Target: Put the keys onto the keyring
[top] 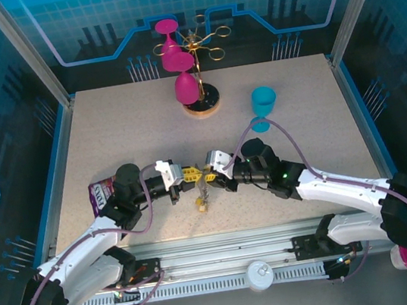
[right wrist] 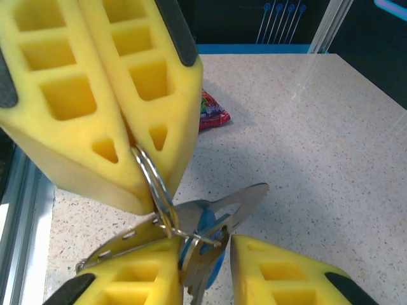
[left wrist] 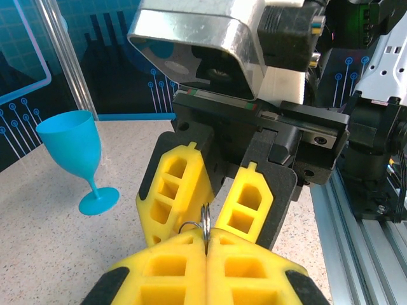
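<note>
Silver wire keyring [right wrist: 156, 184] with keys [right wrist: 213, 213], one blue-headed — pinched tight in left tool [left wrist: 205, 240] — right tool [right wrist: 205, 254] slightly open, closing.

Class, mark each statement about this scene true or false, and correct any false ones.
1. The left gripper is shut on the keyring. True.
2. The goblet near the right arm lies on its side. False: the blue goblet stands upright on the table.
3. Pink goblets are on the gold rack at the far side. True.
4. The packet lies beside the right arm. False: the snack packet lies by the left arm.
5. A blue-headed key is close to the keyring. True.
</note>
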